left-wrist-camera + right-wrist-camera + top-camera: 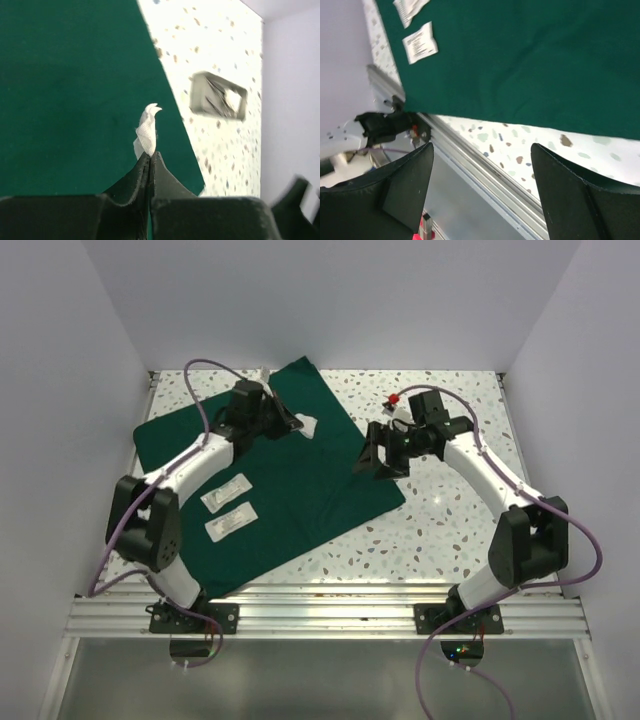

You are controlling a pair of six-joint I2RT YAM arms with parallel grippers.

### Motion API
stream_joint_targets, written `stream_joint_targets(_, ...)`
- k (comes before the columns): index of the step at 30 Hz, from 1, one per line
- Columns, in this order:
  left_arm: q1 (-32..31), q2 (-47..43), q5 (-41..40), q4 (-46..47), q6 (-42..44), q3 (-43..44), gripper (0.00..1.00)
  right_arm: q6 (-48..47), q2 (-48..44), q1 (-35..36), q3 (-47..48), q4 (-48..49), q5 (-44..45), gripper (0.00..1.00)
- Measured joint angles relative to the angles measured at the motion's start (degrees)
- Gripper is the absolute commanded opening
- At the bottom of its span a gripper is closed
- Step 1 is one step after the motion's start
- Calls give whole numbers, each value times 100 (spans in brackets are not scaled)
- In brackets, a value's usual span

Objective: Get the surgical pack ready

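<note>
The left gripper (292, 424) is pinching a white gauze pad (147, 131) between tightly closed jaws over the upper middle of the dark green drape (300, 480), which is lying spread across the left and centre of the speckled table (450, 525). Two white packets (225, 493) are lying at its lower left. The right gripper (377, 462) is hovering at the drape's right edge, jaws wide and empty. A steel tray (218, 96) is sitting on bare table off the cloth.
</note>
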Motion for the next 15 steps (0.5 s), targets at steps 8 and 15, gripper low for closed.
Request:
stream_joint_targets(8, -339, -2614, 804, -715, 1165, -1351, 0, -608, 2, 798, 345, 391, -957, 88)
stream_joint_targets(15, -1158, -4398, 1222, -1250, 1204, -2780, 0, -1108, 11, 1318, 538, 584, -1759, 89)
